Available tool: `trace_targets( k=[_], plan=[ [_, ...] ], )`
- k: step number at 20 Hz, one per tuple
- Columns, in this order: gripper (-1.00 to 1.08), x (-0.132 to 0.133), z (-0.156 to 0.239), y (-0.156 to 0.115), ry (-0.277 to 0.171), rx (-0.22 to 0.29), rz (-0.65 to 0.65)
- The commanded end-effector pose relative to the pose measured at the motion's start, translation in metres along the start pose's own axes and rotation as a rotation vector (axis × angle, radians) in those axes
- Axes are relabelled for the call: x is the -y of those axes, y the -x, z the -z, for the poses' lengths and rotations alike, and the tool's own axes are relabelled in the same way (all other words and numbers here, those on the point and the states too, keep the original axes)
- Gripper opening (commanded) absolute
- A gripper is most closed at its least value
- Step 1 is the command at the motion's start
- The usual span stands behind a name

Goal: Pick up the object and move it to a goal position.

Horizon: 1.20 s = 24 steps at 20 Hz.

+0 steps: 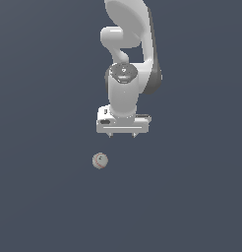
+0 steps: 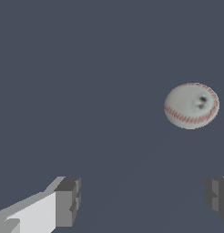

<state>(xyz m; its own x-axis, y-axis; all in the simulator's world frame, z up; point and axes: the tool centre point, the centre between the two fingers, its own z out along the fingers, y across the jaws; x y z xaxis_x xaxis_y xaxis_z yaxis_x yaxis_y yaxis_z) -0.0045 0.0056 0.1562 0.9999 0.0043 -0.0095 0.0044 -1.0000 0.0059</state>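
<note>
One baseball [image 1: 100,160] rests alone on the flat grey floor, nearest the exterior camera and toward that view's left of the arm. Behind it, one end effector [image 1: 122,135] hangs clear, fingers spread wide and holding nothing. In the wrist view the baseball [image 2: 191,105] lies outside the finger gap. Judged: approach unfinished; grasp, lift and transfer outstanding. No goal marker seen.

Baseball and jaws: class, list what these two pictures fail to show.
- Baseball: stitching too small in the exterior view; underside hidden in both.
- Gripper: the wrist view's edges cut off both fingers.
- Arm base: cut off by the exterior view's top edge.
- Goal position: unmarked.
</note>
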Motion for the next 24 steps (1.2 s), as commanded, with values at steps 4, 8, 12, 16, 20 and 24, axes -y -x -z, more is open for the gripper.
trace_targets(
  k=[4, 8, 12, 16, 20, 24],
  plan=[
    [1.0, 0.001, 0.005, -0.003, 0.001, -0.011, -0.003],
    [1.0, 0.007, 0.023, -0.013, 0.003, -0.05, -0.01],
    [1.0, 0.009, 0.028, -0.015, 0.003, -0.06, -0.006],
    [1.0, 0.007, 0.025, -0.016, 0.002, -0.056, -0.022],
    [1.0, 0.0, 0.021, -0.02, -0.001, -0.053, -0.069],
    [1.0, -0.011, 0.013, -0.027, -0.006, -0.047, -0.149]
  ],
)
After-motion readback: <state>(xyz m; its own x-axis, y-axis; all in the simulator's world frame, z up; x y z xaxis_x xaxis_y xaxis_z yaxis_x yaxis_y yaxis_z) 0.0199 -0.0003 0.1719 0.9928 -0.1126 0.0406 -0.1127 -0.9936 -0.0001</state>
